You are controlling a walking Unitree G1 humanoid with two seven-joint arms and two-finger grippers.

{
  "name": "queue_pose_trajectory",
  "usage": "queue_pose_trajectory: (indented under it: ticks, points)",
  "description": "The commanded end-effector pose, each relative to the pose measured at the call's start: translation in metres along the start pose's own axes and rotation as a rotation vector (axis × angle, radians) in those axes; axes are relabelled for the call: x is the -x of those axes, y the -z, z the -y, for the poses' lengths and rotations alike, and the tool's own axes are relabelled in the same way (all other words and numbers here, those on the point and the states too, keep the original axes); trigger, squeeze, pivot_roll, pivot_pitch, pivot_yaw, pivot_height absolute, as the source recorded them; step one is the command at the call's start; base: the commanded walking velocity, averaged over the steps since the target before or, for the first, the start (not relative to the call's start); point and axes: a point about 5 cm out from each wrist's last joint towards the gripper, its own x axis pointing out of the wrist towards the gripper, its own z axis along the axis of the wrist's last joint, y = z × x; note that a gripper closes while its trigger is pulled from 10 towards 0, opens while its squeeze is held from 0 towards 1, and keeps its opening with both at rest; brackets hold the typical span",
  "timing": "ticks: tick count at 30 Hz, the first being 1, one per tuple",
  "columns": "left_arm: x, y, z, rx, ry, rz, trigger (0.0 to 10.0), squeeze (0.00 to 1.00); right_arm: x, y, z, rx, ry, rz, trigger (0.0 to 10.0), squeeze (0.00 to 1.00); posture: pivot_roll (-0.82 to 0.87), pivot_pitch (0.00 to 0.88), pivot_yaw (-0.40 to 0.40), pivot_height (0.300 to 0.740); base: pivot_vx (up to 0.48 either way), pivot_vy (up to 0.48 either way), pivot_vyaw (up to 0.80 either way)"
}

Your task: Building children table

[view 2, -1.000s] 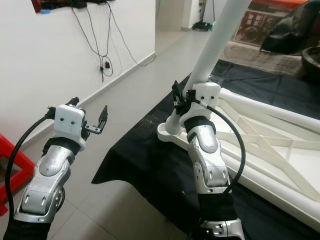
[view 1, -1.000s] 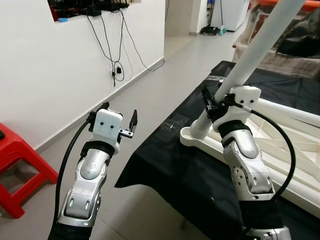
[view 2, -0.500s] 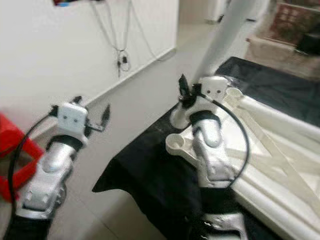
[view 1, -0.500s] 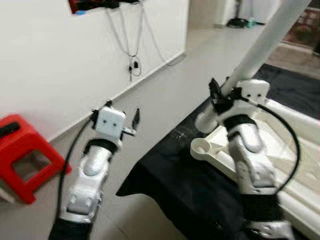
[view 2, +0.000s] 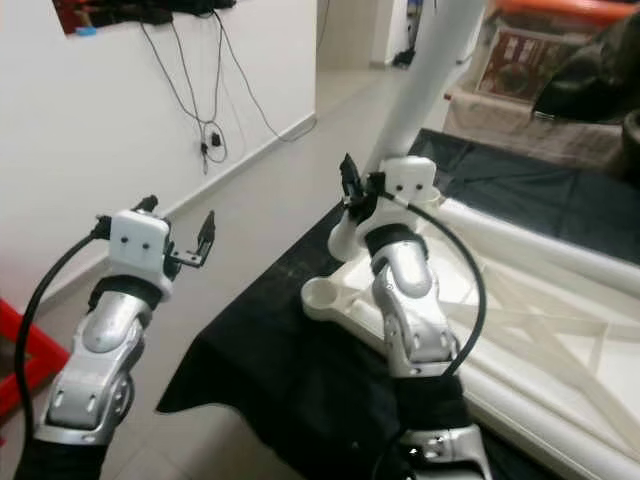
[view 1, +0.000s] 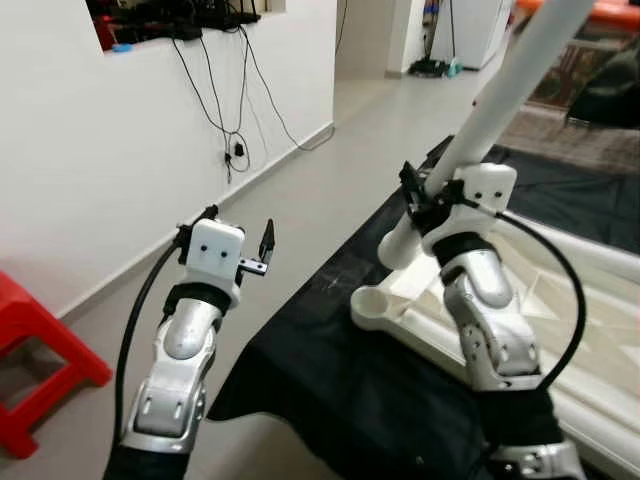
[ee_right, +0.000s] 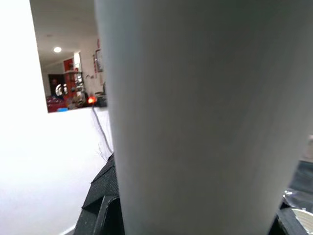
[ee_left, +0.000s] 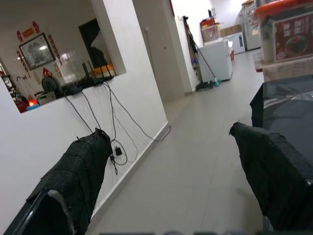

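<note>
A long white table leg [view 1: 500, 90] slants up to the right, and my right gripper [view 1: 428, 190] is shut on it near its lower end. That end hangs just above and behind a round open socket [view 1: 368, 302] at the corner of the white upturned tabletop frame [view 2: 540, 330]. In the right wrist view the leg [ee_right: 195, 122] lies between the black fingers [ee_right: 102, 196]. My left gripper [view 1: 262, 245] is held up over the floor, left of the table, open with nothing between its fingers [ee_left: 78, 171].
The frame lies on a black cloth [view 1: 320, 370] whose edge hangs toward the grey floor [view 1: 330, 150]. A red stool [view 1: 30, 350] stands at the far left by the white wall, where cables [view 1: 235, 130] hang. Boxes and dark objects stand behind the table.
The camera swung and came back, so the whole picture shifted. The gap between the leg's lower end and the corner socket looks larger now. My left gripper has stayed open in the same pose.
</note>
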Motion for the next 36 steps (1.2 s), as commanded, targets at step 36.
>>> queue_pose_trajectory:
  ticks: [36]
  points:
    - [0.053,-0.011,0.027,0.127,0.139,-0.089,10.0,0.0,-0.078,-0.034,-0.002,-0.369,-0.89,-0.125,10.0,0.0,0.07,0.256,-0.086,0.74,0.0,0.0,-0.09]
